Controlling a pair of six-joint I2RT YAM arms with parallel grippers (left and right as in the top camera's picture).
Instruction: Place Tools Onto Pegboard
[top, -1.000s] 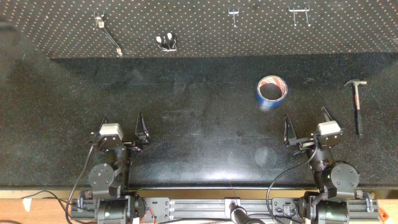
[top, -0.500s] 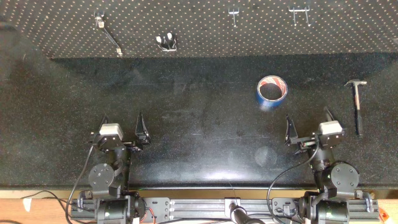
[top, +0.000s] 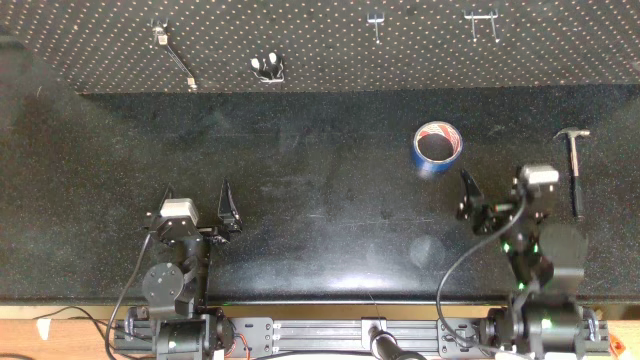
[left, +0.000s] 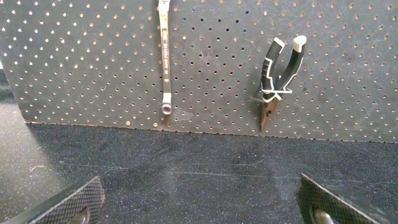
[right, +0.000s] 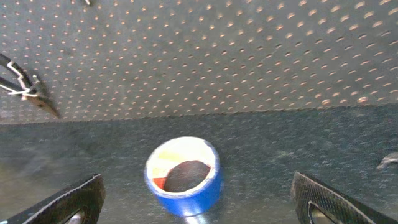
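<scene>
Pegboard (top: 320, 40) behind black tabletop (top: 320, 200); tape roll (top: 438, 147), hammer (top: 575, 175) flat; both arms' jaws apart.

Right arm shifts: over the last second it extends forward, up the table (top: 300, 200). Most of the move falls in the last half second. Right gripper (top: 492, 188) goes from near the front edge to closer below the blue tape roll (top: 438, 146), not touching it. Its left fingertip now points toward the roll's lower right side. The elbow swings out to the right and rises. The wrist end now sits just beside the hammer (top: 574, 170) handle, earlier beside its lower end.
</scene>
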